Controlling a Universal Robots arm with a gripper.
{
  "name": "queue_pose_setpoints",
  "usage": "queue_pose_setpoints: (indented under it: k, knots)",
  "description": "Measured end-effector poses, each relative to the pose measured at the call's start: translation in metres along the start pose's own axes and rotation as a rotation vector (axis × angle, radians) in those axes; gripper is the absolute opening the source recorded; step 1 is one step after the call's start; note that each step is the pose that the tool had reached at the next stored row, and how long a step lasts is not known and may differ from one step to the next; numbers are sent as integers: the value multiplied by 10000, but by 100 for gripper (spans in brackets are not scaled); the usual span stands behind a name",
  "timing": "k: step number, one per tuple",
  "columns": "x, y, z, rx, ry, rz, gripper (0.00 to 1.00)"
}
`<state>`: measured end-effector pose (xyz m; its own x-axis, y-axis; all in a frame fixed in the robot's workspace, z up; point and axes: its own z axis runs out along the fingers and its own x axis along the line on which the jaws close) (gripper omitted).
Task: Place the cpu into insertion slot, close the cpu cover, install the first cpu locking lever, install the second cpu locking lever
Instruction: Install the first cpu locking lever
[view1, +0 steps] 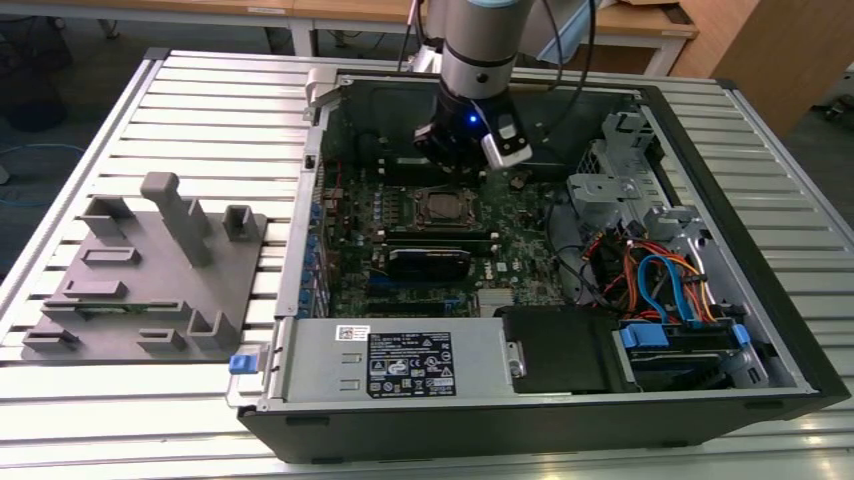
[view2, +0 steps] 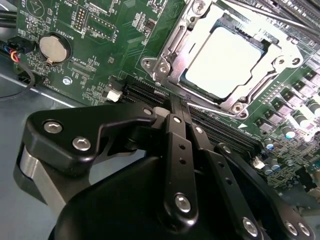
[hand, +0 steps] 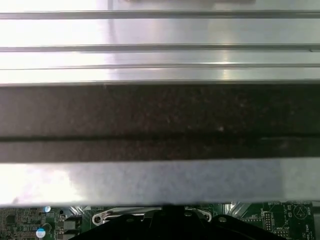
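A: What lies at the exterior view's left?

B: A grey fixture (view1: 147, 270) with upright pegs. It lies on the slatted table (view1: 227, 110), just beside the open computer case (view1: 534, 425).

A: And inside the case?

B: A green motherboard (view1: 514, 260) covers the floor, and a grey power supply (view1: 400, 360) lies along the near wall. About midway across the board is the insertion slot (view1: 418, 208). The arm comes down from above, and its gripper (view2: 176, 102) hangs over the board just beside the slot, on the side toward the far wall.

A: Where is the cpu?

B: The cpu (view2: 222, 55) is in the slot. In the second wrist view its pale metal top lies flat and shows through the window of the cpu cover (view2: 265, 65), which appears to be down around it. Whether the locking levers are hooked, I cannot tell.

A: The fingers?

B: The fingers (view2: 172, 130) are pressed together with nothing between them. The tips point toward a corner of the socket and sit over the long black slots (view2: 145, 92) — I cannot tell whether they touch anything.

A: Anything else on the board?

B: A coin battery (view2: 53, 48), well apart from the socket.

A: And toward the exterior view's right?

B: A metal drive cage (view1: 607, 190) — and below it a tangle of orange and blue cables (view1: 661, 280).
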<state>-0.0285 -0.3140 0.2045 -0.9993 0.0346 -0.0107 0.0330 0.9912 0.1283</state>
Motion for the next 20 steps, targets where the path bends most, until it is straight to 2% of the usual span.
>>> queue_pose_setpoints:
  k: [13,20]
  knots:
    - [-12,-16,40,7,0,-1,11]
    - [-12,-31,67,59,-1,-2,11]
